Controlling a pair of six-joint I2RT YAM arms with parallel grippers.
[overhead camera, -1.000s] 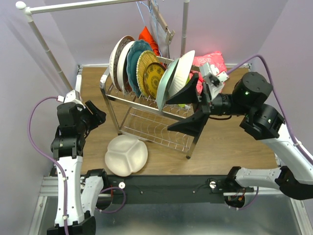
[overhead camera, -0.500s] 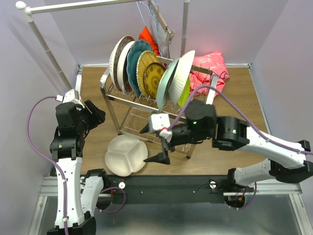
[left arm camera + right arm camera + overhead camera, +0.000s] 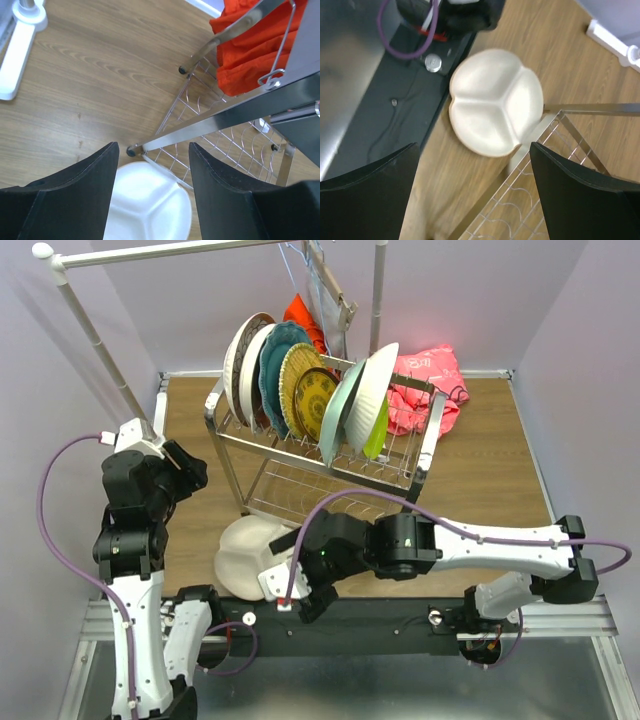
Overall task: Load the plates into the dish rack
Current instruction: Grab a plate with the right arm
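Right gripper [image 3: 472, 150] now off dish rack [image 3: 318, 453], above divided plate [image 3: 495, 102] half-hidden overhead; it and left gripper [image 3: 152, 150] agape, empty.

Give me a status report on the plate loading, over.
Left end effector open, empty. Right end effector open, above white divided plate, flat on table. Other plates upright in dish rack. Rack leg close beside plate.

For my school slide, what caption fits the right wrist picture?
Open right end effector hovers above a white divided plate lying on the wooden table beside the dish rack.
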